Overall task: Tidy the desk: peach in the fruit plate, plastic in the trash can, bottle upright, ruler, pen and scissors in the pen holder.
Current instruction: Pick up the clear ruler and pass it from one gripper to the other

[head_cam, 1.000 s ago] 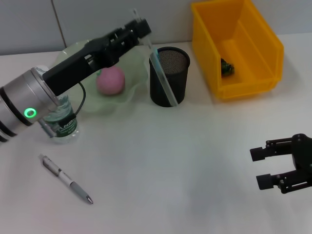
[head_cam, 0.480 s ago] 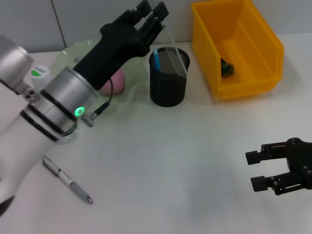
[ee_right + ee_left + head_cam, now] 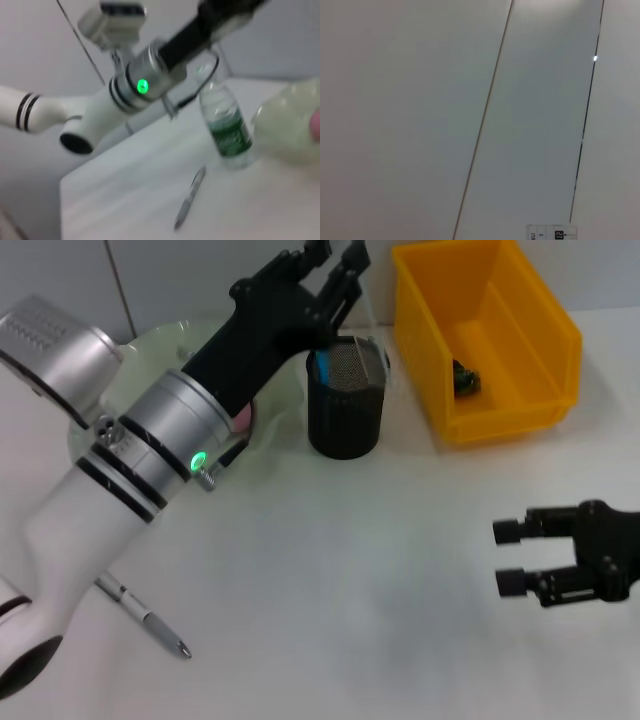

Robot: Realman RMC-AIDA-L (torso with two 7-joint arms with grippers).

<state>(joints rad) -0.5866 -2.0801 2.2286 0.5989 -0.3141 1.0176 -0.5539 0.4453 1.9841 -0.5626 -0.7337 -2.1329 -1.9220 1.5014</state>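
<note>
We are watching the left gripper (image 3: 338,260) pinching the top of the clear ruler (image 3: 371,312), its fingers closed on it. The ruler is hanging down from those fingers, its lower end still just above the black mesh pen holder (image 3: 345,400). Beside the holder, the yellow bin (image 3: 487,335) is sitting just off to one side. The pen (image 3: 140,612) is lying well away from the fingers, down beside the arm. Our right gripper (image 3: 512,556) is hovering apart, fingers spread, gripping nothing.
</note>
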